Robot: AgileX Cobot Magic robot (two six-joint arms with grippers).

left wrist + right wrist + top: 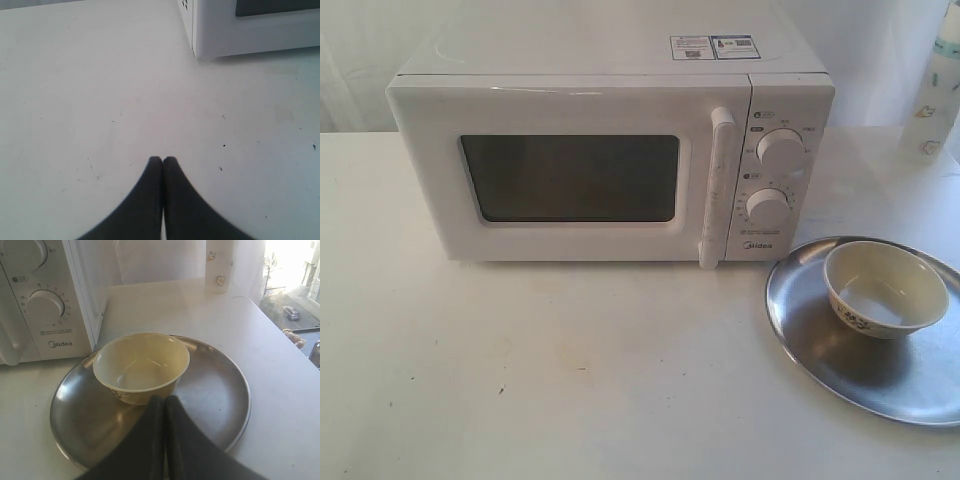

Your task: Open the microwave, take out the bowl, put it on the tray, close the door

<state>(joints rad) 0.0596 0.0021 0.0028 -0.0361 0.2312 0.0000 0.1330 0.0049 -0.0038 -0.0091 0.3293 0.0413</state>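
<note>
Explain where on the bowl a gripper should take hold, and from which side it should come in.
Grip the bowl by its rim, coming from above with one finger inside and one outside the wall. It stands upright and open on the tray, its rim is thin, and its sides taper downward, so a side squeeze would probably slip.

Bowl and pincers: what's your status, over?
Left pincer shut, empty. Right pincer shut, empty, near bowl. Bowl upright on tray, door closed. Nothing in the way.
</note>
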